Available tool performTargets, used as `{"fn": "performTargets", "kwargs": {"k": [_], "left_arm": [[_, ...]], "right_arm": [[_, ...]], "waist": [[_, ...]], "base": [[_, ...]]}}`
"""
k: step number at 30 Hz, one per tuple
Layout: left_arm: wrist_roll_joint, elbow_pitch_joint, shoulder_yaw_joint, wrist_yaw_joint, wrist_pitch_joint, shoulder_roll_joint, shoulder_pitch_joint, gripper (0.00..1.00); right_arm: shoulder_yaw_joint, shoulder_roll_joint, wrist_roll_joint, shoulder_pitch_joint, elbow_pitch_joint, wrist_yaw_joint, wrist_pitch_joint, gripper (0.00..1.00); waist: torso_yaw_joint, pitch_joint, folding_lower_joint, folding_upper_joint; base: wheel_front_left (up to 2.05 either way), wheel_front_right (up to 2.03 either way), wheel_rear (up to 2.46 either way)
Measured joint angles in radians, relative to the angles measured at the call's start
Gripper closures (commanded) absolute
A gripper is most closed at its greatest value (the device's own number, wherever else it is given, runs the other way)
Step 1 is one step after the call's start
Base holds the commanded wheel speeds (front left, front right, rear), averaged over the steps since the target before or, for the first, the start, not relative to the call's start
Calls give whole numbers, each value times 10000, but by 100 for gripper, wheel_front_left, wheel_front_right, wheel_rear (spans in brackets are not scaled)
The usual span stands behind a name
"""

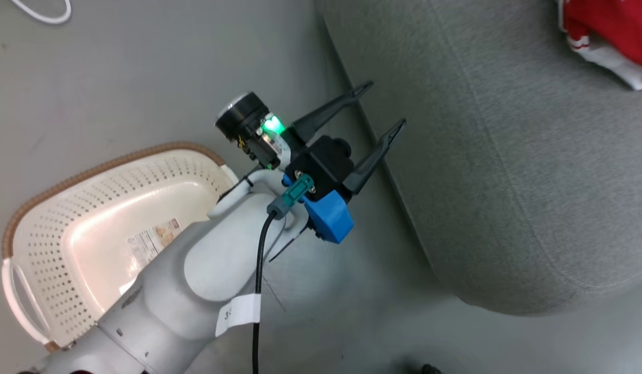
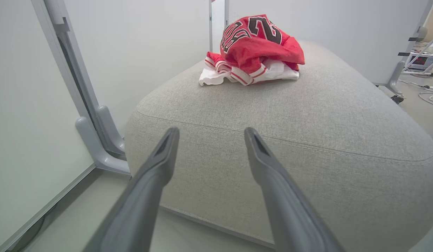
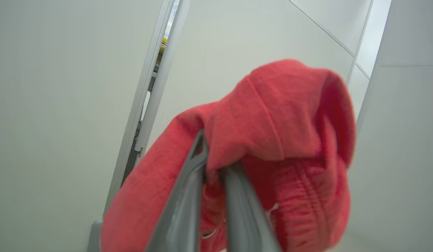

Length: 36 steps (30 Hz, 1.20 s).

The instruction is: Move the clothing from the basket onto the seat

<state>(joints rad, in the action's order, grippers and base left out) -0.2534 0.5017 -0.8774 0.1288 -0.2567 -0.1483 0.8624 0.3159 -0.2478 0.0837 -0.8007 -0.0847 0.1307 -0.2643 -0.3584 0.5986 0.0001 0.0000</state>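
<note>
**Left jaws spread by the seat, right clamped on red cloth**

Pale forearm (image 1: 217,259) of the left arm is closest in the head view, running up from the bottom edge and crossing the right end of the basket (image 1: 40,228); basket sits at the left on the grey floor (image 1: 144,78), brown rim on the far side, paper label (image 1: 152,240) showing on its bottom; white cable (image 1: 45,13) on the floor at top left; left gripper (image 1: 387,103) in the middle, fingers wide apart with nothing between them, pointing at the side of the seat (image 1: 508,182) just below its seam (image 2: 272,138); seat takes the right half; jersey (image 1: 612,31) lies bunched on top of the seat at its far end, well apart from the left gripper; right gripper (image 3: 214,157) has its fingers pinched together on the plain red garment (image 3: 272,115), which hangs over and around them in front of pale wall panels (image 3: 62,105).
</note>
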Motion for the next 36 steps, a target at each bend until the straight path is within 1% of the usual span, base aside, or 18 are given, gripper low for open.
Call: {"fn": "performTargets", "kwargs": {"k": [3,6,8,10,15,20,23,27,28,29,30,36], "left_arm": [[63,-128,-48,0,94,-63,359,0],[174,-286,-82,0,190,-146,705,0],[215,-397,-102,2,278,-230,903,0],[278,-485,-121,2,353,-332,1035,0],[349,-665,-182,2,439,-453,1246,0],[345,-719,-244,-6,441,-502,1252,0],[336,-744,-297,-21,443,-518,1252,0],[309,-767,-313,-52,487,-612,1259,0],[295,-773,-318,-52,493,-625,1260,0],[272,-775,-324,-52,497,-644,1261,0],[265,-777,-334,-58,499,-663,1263,0],[169,-740,-368,-96,422,-604,1262,0]], "right_arm": [[604,-541,50,-471,-196,0,0,100],[1047,-1116,38,-794,-704,0,0,100],[1327,-1340,35,-990,-1149,0,0,100],[1567,-1415,6,-1124,-1595,0,2,100],[1797,-1411,-144,-1159,-2723,2,4,100],[1944,-1072,-205,-1044,-3568,0,4,100],[1921,-940,-228,-905,-3931,0,2,100],[1795,-740,-209,-843,-4121,0,2,100],[1779,-683,-196,-787,-4142,0,2,83],[1793,-619,-188,-748,-4157,0,2,56],[1806,-552,-148,-682,-4138,0,2,0],[1783,-389,-21,133,-3678,0,2,0]], "waist": [[124,522,0,0],[275,1054,0,0],[366,1409,1,0],[444,1744,1,0],[590,2413,1,0],[636,2650,1,0],[611,2669,0,0],[538,2709,0,0],[514,2710,0,0],[491,2705,1,0],[453,2680,0,0],[430,2457,0,0]], "base": [[0,0,0],[0,0,0],[0,0,0],[0,0,0],[0,0,0],[0,0,0],[0,0,0],[0,0,0],[0,0,0],[0,0,0],[0,0,0],[0,0,0]]}}
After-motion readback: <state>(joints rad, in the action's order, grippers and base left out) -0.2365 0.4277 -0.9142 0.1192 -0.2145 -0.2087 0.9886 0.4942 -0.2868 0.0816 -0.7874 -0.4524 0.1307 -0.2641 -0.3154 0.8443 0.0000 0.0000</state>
